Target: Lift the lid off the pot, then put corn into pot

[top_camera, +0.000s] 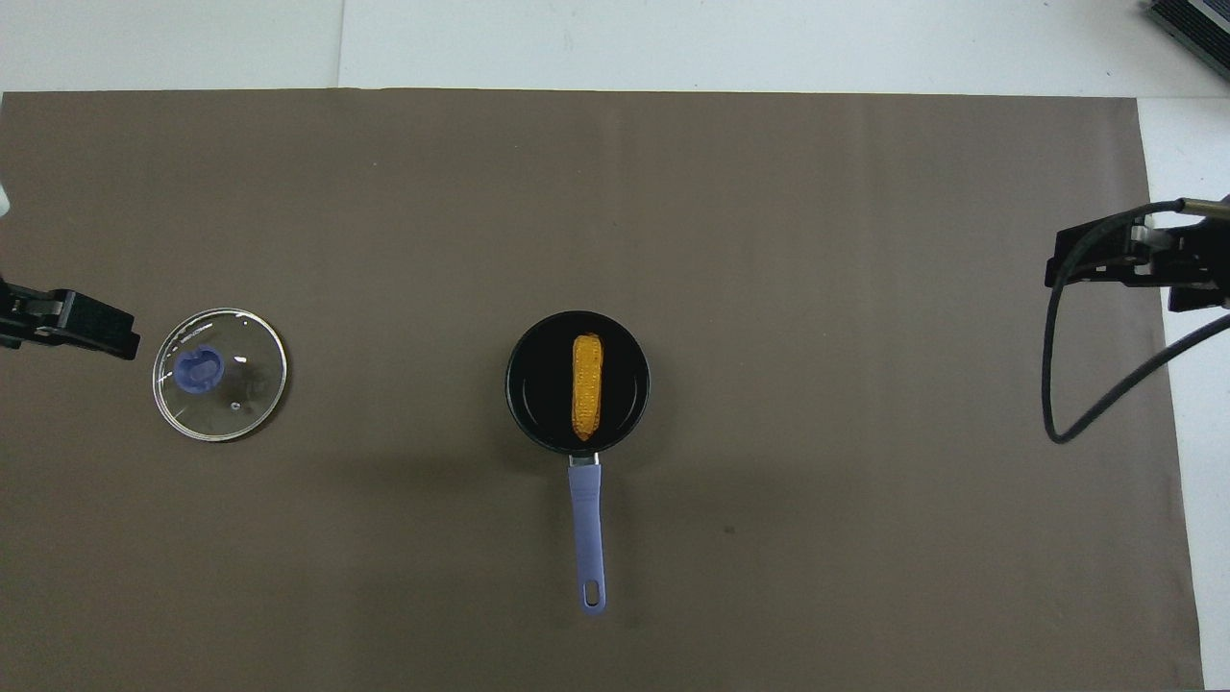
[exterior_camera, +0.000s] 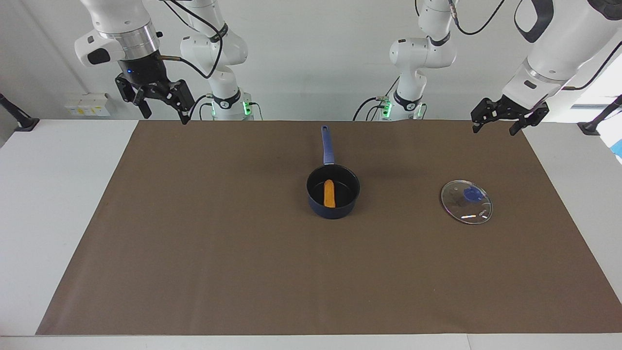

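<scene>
Orange corn [exterior_camera: 329, 193] lies in the pot [exterior_camera: 333, 205], the lid [exterior_camera: 466, 201] flat toward the left arm's end; both grippers, left [exterior_camera: 497, 121] and right [exterior_camera: 162, 104], hang open and empty (little risk remains beyond a stray arm nudging the pot's handle

White table [exterior_camera: 58, 204] covered by a brown mat [exterior_camera: 218, 253]; on the mat, the pot [exterior_camera: 333, 191] at centre and the lid [exterior_camera: 466, 201] toward the left arm's end.

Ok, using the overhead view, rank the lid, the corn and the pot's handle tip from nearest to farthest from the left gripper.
From the left gripper:
1. Lid, flat on the mat at the left arm's end, just beside the gripper.
2. Corn, inside the pot at mid-table.
3. Handle tip, pointing toward the robots.
</scene>
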Tool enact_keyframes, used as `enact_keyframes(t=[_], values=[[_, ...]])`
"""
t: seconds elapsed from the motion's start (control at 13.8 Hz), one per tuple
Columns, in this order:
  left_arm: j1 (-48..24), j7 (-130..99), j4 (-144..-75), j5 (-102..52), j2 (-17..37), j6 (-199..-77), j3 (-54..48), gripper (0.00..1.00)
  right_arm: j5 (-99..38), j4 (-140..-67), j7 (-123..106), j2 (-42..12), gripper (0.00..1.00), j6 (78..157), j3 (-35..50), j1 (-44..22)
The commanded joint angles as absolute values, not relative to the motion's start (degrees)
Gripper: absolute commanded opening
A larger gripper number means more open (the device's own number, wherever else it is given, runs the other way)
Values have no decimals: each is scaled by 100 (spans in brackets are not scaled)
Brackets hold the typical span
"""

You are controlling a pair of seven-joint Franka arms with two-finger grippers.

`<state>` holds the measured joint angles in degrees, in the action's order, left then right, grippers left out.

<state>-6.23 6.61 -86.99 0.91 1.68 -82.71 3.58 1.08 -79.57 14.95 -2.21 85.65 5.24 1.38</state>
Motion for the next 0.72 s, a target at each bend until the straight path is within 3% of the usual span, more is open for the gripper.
enact_keyframes(t=[0.0,0.65], values=[[-571,694,-8657,123,149,-8271,334,100,114,-7927,1257,-211,100,8481,589,220],[-571,694,-8649,123,149,-8271,334,100,26,-8297,1222,18,100,8481,589,211]])
